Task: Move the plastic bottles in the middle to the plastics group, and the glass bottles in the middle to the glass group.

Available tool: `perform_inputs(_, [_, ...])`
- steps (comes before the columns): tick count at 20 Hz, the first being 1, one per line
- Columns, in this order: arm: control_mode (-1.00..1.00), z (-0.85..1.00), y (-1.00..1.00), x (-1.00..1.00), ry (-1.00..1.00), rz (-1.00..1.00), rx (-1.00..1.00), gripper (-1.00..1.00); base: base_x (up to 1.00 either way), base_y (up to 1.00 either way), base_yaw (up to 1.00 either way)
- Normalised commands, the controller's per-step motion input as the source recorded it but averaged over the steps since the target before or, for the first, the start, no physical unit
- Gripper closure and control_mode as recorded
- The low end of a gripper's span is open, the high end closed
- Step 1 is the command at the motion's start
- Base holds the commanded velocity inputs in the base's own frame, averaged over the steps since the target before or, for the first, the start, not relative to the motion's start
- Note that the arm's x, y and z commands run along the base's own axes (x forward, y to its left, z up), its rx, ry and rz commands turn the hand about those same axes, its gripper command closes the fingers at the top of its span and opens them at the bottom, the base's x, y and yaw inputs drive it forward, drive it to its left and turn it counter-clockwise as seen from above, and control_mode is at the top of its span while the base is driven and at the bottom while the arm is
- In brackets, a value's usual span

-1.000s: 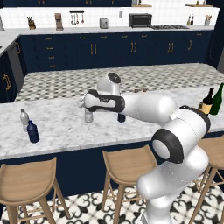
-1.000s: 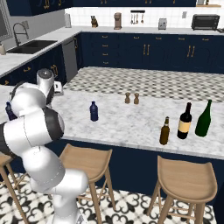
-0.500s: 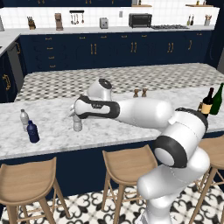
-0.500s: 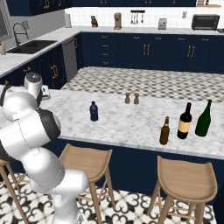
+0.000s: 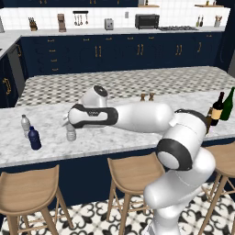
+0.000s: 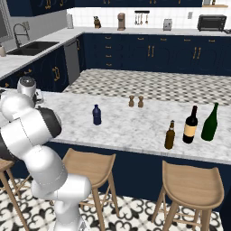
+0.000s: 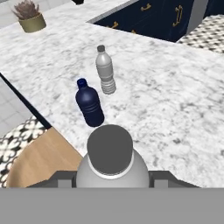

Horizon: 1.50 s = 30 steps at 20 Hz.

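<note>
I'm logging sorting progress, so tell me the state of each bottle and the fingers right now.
Clear bottle: upright, gripped.
Fingers: closed on it.
Plastics pair: upright, standing together.
Navy middle bottle: upright, unmoved.
Amber bottle: upright, beside the wine bottles.
Wine bottles: upright.

Hand (image 5: 69,126) grips clear bottle (image 5: 70,133) above counter (image 5: 114,133).

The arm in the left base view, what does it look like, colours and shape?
The arm is built of glossy white, rounded, tube-like segments with dark, near-black bands at the joints and a dark wrist section. One round white segment with a dark cap bulges on top near the wrist. No cables or readable markings show.
</note>
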Motion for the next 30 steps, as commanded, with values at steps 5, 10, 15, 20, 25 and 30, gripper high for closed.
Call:
perform_inputs(5, [-1.00,-0.01,0.51,0.03,0.00,0.06,0.00,1.00,0.00,0.00,0.00])
perform_inputs(10, [-1.00,-0.12,0.30,0.12,0.00,0.05,0.00,1.00,0.00,0.00,0.00])
perform_inputs(15, [-1.00,-0.14,0.02,0.35,0.00,0.01,0.00,1.00,0.00,0.00,0.00])
perform_inputs(20, [-1.00,-0.28,0.06,0.37,0.00,0.00,0.00,1.00,0.00,0.00,0.00])
perform_inputs(25, [-1.00,-0.17,0.31,0.32,0.00,0.00,-0.02,1.00,0.00,0.00,0.00])
perform_inputs(30, [-1.00,-0.01,0.33,0.17,-0.02,0.00,-0.06,1.00,0.00,0.00,0.00])
